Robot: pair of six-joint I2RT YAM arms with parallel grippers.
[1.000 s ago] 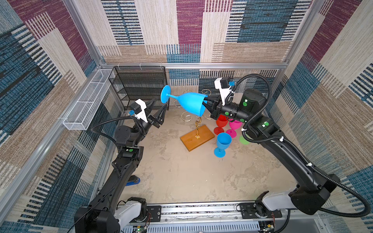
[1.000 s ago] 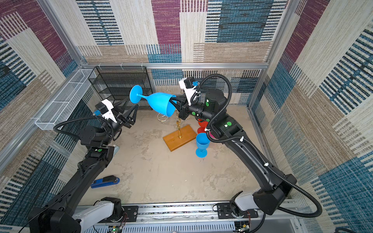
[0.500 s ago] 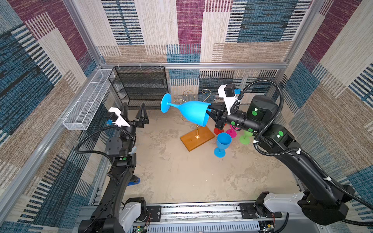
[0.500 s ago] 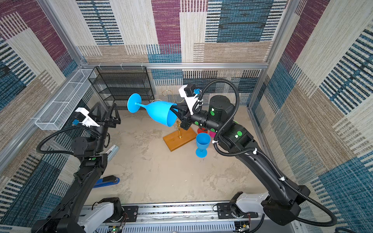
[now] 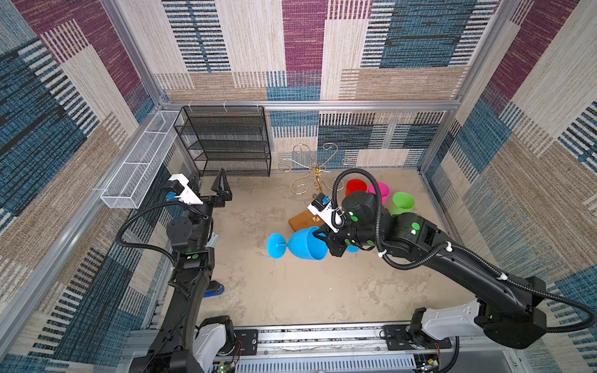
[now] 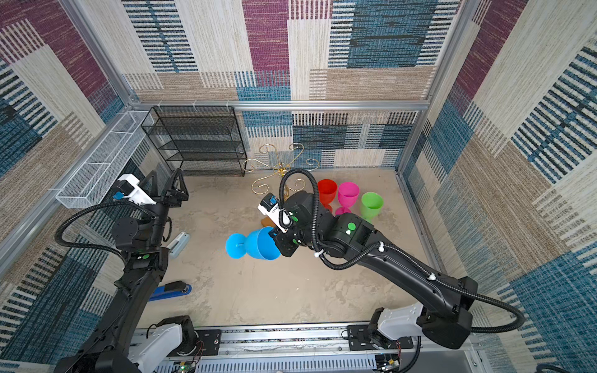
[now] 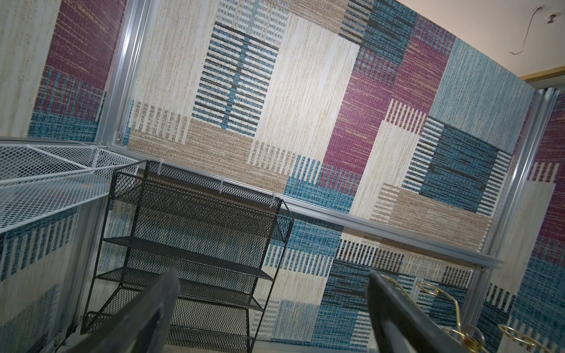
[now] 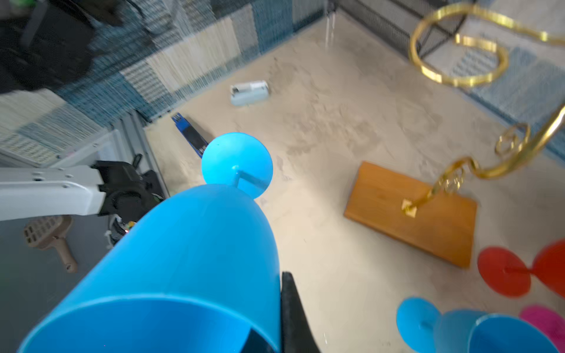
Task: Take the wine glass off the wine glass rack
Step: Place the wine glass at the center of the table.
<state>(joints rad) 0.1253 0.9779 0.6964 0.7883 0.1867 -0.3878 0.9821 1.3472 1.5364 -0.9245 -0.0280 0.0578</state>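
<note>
Both top views: right gripper (image 5: 323,240) is clamped on the rim of the blue plastic wine glass (image 5: 305,245). The glass hangs sideways over the middle of the beige tabletop (image 5: 307,297), foot toward the left edge. It is just in front of the gold wire wine glass rack (image 5: 318,168), which stands on its wooden base near the middle.

So it's off the rack and what's left is the set-down, I'd judge. Rotate slowly to foot-down, since a rim pinch gives little hold. Land on bare surface away from the red plastic glass (image 6: 327,190), pink plastic glass (image 6: 349,193) and green plastic glass (image 6: 371,203).

Left gripper (image 6: 164,185) is spread wide and empty, raised by the black mesh shelf unit (image 6: 197,142) in the back-left corner.

Left wrist: shelf, white wire basket (image 7: 46,177) and rack scroll tips only — no glass.

Right wrist: blurred, one finger (image 8: 293,308) outside the bowl wall. It also shows a second blue glass (image 8: 489,330) close by — nearly hidden by the arm from above.
</note>
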